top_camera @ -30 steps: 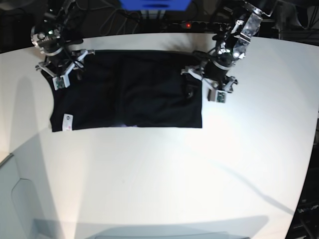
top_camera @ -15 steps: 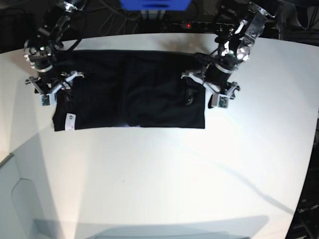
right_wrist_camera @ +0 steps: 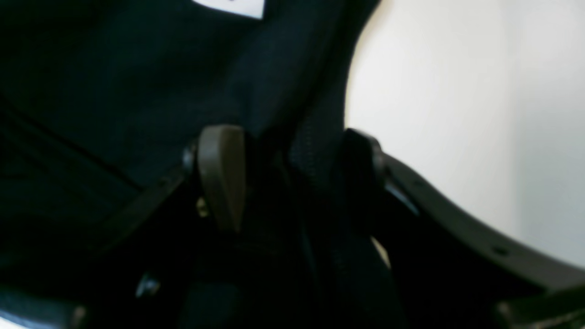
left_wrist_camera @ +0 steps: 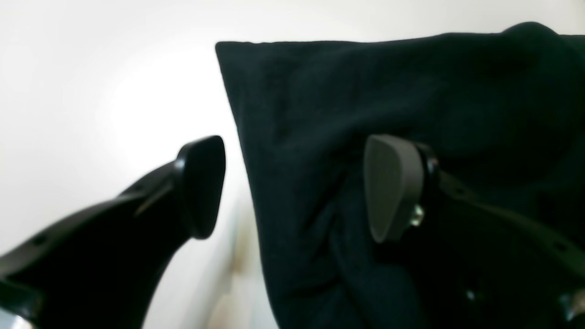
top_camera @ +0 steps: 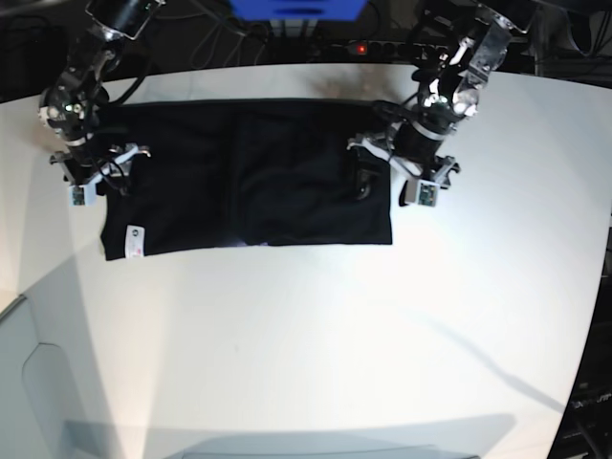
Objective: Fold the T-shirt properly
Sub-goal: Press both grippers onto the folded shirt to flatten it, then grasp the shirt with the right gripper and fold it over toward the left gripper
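Right end effector [top_camera: 93, 178] now shifted off toward nine o'clock, parted wide astride the black T-shirt's [top_camera: 258, 177] edge, left end effector [top_camera: 406, 173] likewise agape, shirt flat on the counter [top_camera: 316, 335], next fold pending.

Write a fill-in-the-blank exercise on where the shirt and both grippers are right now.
1. The black T-shirt lies on the ____ table.
2. The left gripper is ____, with one finger over the table and one over cloth.
3. The small white tag sits near the shirt's corner on the ____ gripper's side.

Missing words: white; open; right
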